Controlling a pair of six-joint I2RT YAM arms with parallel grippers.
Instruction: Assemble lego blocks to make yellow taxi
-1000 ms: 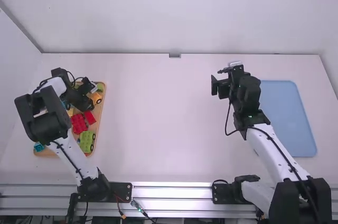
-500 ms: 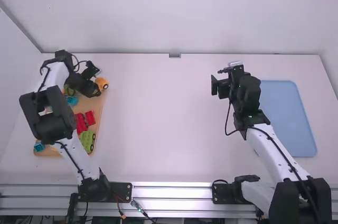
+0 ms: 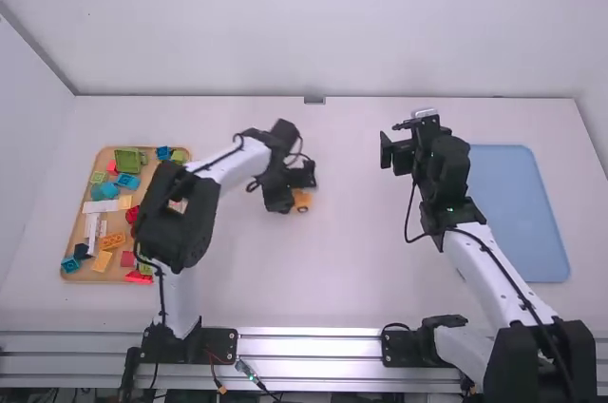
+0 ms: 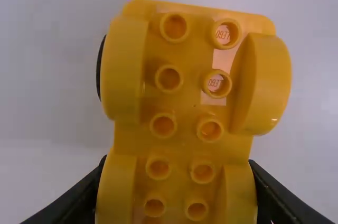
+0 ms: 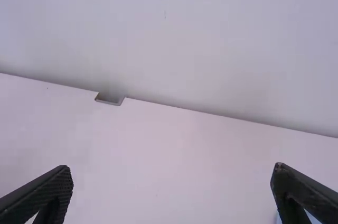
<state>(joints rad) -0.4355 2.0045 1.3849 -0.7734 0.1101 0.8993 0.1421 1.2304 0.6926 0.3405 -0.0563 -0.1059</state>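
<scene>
In the high view my left gripper (image 3: 293, 186) is over the middle of the table, with a yellow-orange wheeled base (image 3: 301, 201) at its fingers. The left wrist view has my left gripper (image 4: 177, 192) shut on this studded car base (image 4: 187, 113), one finger on each side of it. My right gripper (image 3: 388, 154) is in the air left of the blue tray; in the right wrist view the right gripper (image 5: 171, 195) stands wide open with nothing between its fingers. A wooden tray (image 3: 78, 224) holds several coloured blocks at the far left, among them an orange brick (image 3: 112, 241).
The blue tray (image 3: 521, 213) lies at the right, beside the right arm. The left forearm crosses over the wooden tray's right side. A small grey bracket (image 3: 314, 100) sits at the table's back edge.
My left gripper has left the wooden tray and swung right to mid-table, bringing the yellow-orange wheeled base along. The right arm has stayed still.
</scene>
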